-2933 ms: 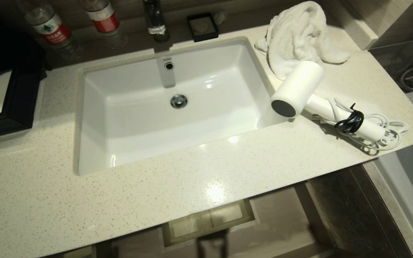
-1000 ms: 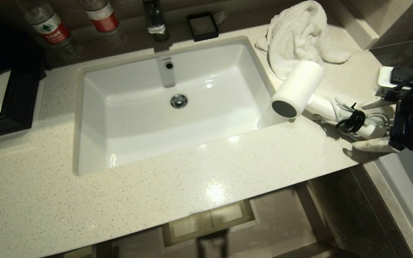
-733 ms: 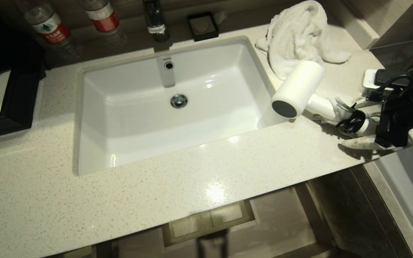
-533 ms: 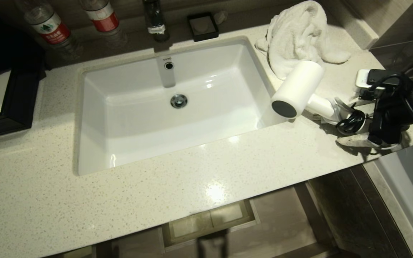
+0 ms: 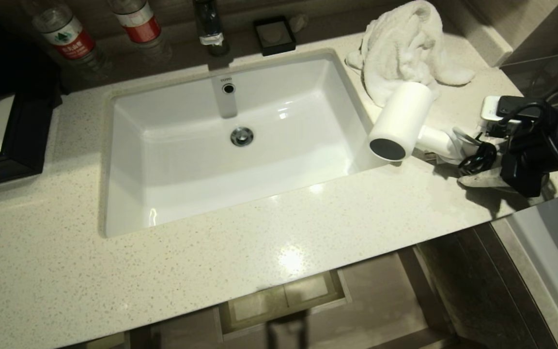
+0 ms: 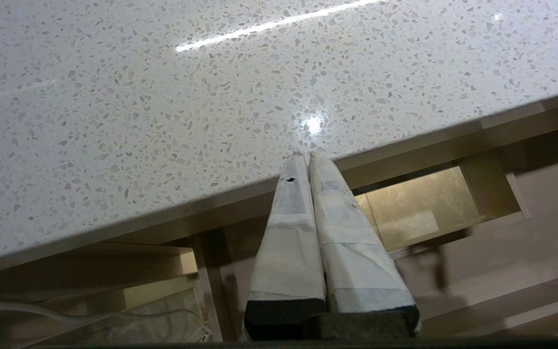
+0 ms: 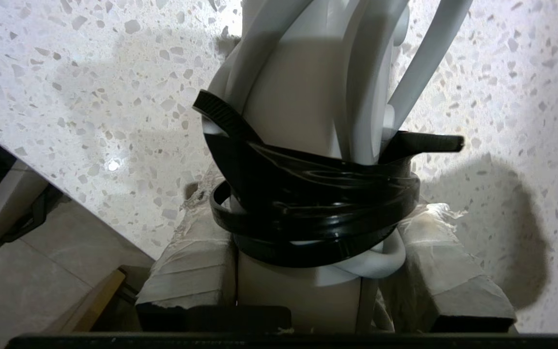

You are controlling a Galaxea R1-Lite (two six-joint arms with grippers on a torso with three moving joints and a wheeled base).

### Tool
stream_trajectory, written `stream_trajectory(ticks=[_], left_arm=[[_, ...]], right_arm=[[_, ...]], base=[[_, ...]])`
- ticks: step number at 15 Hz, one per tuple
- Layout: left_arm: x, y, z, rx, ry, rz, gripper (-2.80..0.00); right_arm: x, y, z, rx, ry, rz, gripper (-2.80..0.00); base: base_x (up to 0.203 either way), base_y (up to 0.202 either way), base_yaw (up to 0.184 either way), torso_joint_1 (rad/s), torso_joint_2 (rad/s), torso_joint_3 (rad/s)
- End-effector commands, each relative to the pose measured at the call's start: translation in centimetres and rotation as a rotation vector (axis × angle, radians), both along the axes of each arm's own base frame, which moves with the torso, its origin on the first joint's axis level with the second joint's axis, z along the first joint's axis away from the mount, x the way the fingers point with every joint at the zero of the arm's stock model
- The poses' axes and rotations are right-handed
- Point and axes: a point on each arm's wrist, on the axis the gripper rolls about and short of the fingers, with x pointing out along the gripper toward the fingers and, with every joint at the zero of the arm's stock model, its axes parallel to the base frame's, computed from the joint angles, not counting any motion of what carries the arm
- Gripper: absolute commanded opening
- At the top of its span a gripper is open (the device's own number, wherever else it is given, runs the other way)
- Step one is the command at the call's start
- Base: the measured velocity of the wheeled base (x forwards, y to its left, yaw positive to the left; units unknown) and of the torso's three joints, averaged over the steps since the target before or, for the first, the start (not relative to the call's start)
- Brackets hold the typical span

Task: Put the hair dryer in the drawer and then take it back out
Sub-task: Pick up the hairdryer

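at counter edge (image 5: 516, 206) right gripper (image 7: 325, 271) clamps hair dryer (image 5: 402, 121) handle; left gripper (image 6: 308, 160) closed.

White hair dryer (image 5: 401, 121) with dark grey end, black tie (image 7: 308, 194); beige speckled countertop (image 5: 259, 242); white sink (image 5: 187, 160), white towel (image 5: 400, 43).

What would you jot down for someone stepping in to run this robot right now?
Right gripper: closed around the handle end of the hair dryer, by the black cord tie; fingers sit either side of the handle.
Left gripper: shut, empty, parked in front of the countertop edge.
Hair dryer lies on the countertop beside the sink, barrel against the white towel.
Drawer: open below the counter.
Done: handle gripped.
Left: lift it, place it in the drawer, take it out again.
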Motion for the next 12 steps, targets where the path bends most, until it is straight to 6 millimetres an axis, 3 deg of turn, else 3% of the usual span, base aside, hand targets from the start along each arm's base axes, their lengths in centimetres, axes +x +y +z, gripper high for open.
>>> stream_trajectory(ticks=[1,5,9,12], left_arm=[[0.0,0.0,0.0,0.001,0.0,0.001,-2.8],[0.0,0.0,0.0,0.001,0.001,0.0,-2.8],[0.0,0.0,0.0,0.0,0.001,0.001,-2.8],[0.0,0.0,0.0,0.0,0.001,-0.001,-2.8]], right_arm=[[-2.3,-0.2,1.4,0.053,-0.05,-0.04,-2.8],[-5.8,-0.4,2.4,0.175,-0.114,-0.163,-2.8],[-12.0,-0.7,1.9,0.271,-0.142,-0.232,-2.8],[-16.4,-0.8,0.4,0.327,-0.158,-0.257,-2.8]], base=[[0.0,0.0,0.0,0.0,0.0,0.0],[0.0,0.0,0.0,0.0,0.0,0.0],[0.0,0.0,0.0,0.0,0.0,0.0],[0.0,0.0,0.0,0.0,0.0,0.0]])
